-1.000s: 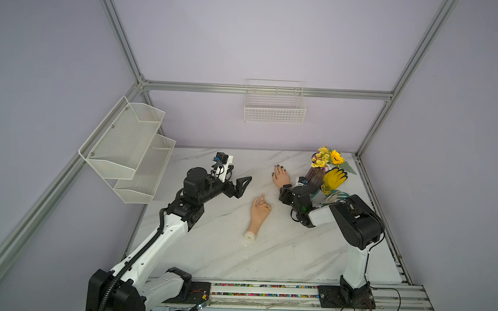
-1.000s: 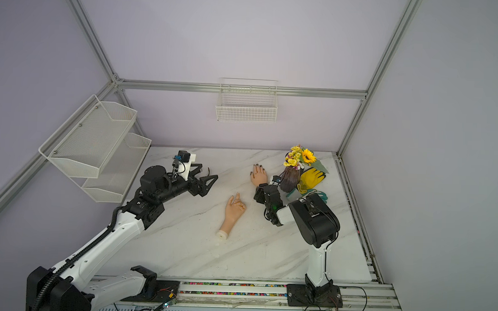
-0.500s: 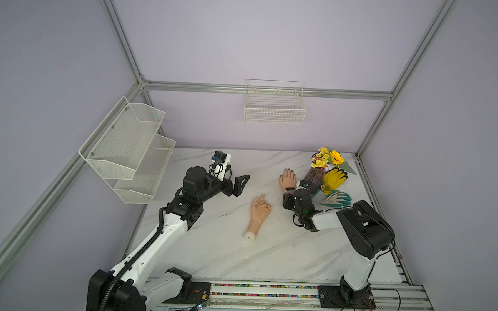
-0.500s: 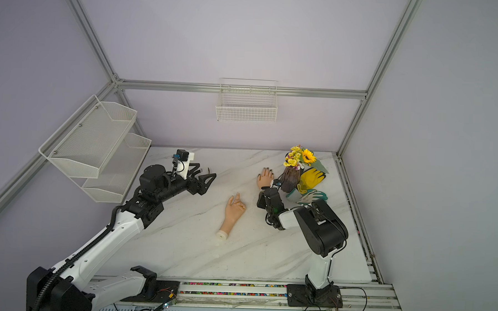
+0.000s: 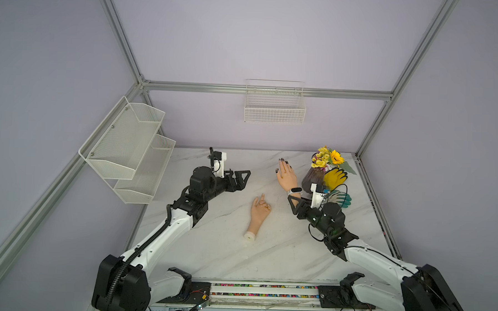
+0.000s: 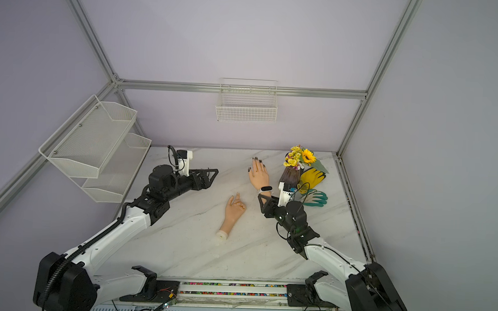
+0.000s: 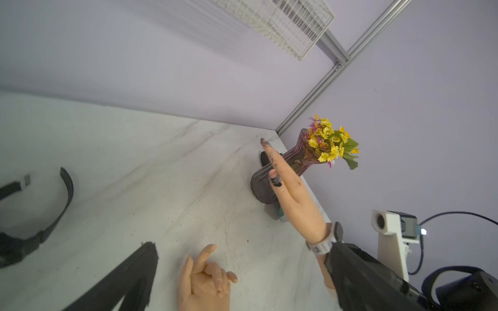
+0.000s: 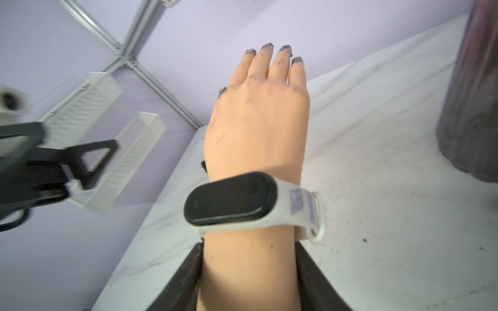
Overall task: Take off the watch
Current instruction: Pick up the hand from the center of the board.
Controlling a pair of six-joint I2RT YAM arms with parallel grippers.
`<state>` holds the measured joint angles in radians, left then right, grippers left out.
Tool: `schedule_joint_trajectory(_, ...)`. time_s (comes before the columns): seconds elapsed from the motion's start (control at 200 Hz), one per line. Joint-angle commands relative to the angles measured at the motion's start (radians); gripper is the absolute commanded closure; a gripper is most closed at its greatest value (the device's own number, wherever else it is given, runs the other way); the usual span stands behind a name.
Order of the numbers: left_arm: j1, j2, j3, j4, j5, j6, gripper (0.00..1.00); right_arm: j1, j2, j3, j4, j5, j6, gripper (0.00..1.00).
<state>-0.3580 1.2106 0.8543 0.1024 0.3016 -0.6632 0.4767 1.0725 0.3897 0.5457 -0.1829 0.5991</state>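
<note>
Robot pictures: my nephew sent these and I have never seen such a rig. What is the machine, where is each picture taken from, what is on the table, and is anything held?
Two robot arms stand at a marble table. Two pictures look down from overhead; the others come from a camera on each arm's wrist. On the table lie a bare mannequin hand, a vase of flowers, a yellow glove and a green glove. The right end effector grips the forearm of a second mannequin hand, tilted up off the table; its wrist wears the watch. The left end effector is open, holding nothing.
</note>
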Motion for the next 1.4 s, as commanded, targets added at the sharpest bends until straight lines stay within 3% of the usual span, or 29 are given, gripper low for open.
schedule_joint_trajectory(0.0,-0.050,0.004,-0.007,0.110,-0.045,-0.296,0.00,0.012,-0.083,-0.028,0.071,-0.205,0.038,1.00)
schedule_joint_trajectory(0.1,-0.105,0.013,-0.040,0.193,-0.069,-0.419,0.00,0.020,-0.110,-0.050,0.108,-0.299,0.067,1.00)
schedule_joint_trajectory(0.195,-0.135,0.049,-0.080,0.342,-0.021,-0.515,0.00,0.034,-0.110,-0.054,0.116,-0.337,0.076,1.00)
schedule_joint_trajectory(0.35,-0.192,0.123,-0.124,0.457,-0.013,-0.588,0.01,0.063,-0.099,-0.064,0.180,-0.399,0.092,1.00)
schedule_joint_trajectory(0.54,-0.271,0.159,-0.135,0.473,-0.058,-0.594,0.34,0.089,-0.064,-0.076,0.220,-0.422,0.104,1.00)
schedule_joint_trajectory(0.685,-0.319,0.130,-0.110,0.267,-0.151,-0.611,0.56,0.106,-0.006,-0.056,0.162,-0.430,0.060,0.98)
schedule_joint_trajectory(0.715,-0.327,0.115,-0.101,0.187,-0.188,-0.629,0.61,0.114,-0.007,-0.050,0.133,-0.409,0.045,0.90)
schedule_joint_trajectory(0.82,-0.343,0.076,-0.065,-0.102,-0.283,-0.692,0.77,0.170,-0.058,-0.005,0.003,-0.277,-0.021,0.43)
schedule_joint_trajectory(0.88,-0.349,0.053,-0.031,-0.279,-0.345,-0.739,0.85,0.215,-0.110,0.025,-0.075,-0.164,-0.056,0.31)
schedule_joint_trajectory(1.015,-0.361,0.020,0.027,-0.540,-0.411,-0.853,0.93,0.289,-0.216,0.067,-0.199,0.070,-0.100,0.26)
schedule_joint_trajectory(1.13,-0.364,0.021,0.060,-0.739,-0.382,-0.985,0.98,0.415,-0.236,0.082,-0.261,0.258,-0.155,0.25)
schedule_joint_trajectory(1.205,-0.363,0.027,0.066,-0.837,-0.358,-1.050,1.00,0.525,-0.180,0.096,-0.285,0.383,-0.169,0.23)
schedule_joint_trajectory(1.395,-0.352,-0.032,0.025,-0.905,-0.397,-1.141,1.00,0.661,0.071,0.194,-0.271,0.464,-0.207,0.22)
